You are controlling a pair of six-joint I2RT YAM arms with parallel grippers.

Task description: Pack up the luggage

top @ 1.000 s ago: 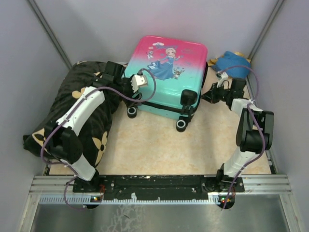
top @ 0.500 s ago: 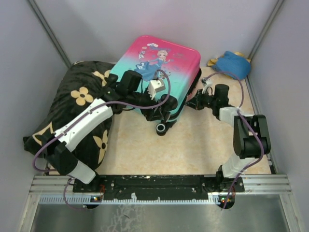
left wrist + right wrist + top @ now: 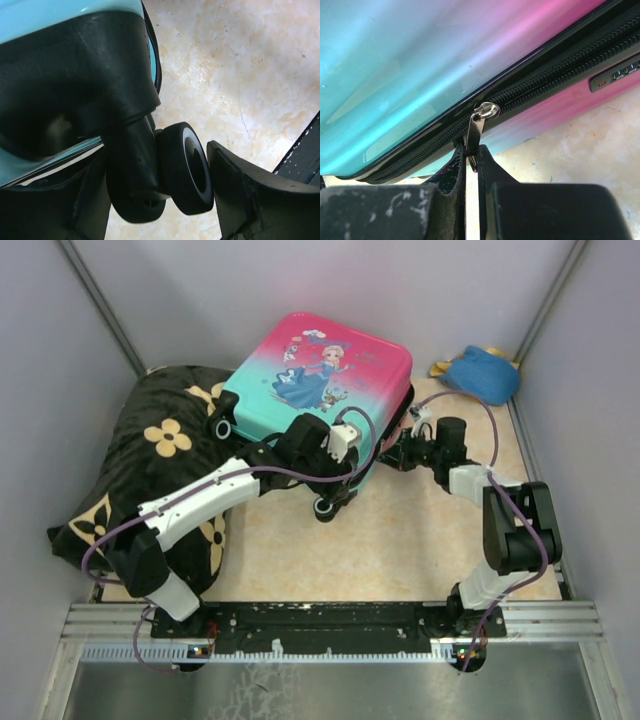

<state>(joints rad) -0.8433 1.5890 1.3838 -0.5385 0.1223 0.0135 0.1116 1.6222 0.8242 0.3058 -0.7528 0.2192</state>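
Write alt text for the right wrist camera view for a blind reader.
The right gripper is shut on the metal zipper pull of the luggage, whose black zipper runs diagonally between teal-to-pink shell halves. A combination lock shows at right, above the beige table.

Luggage point(image 3: 320, 370) fills centre — blanket point(image 3: 160, 440) blocks left; near floor point(image 3: 380, 550) free.
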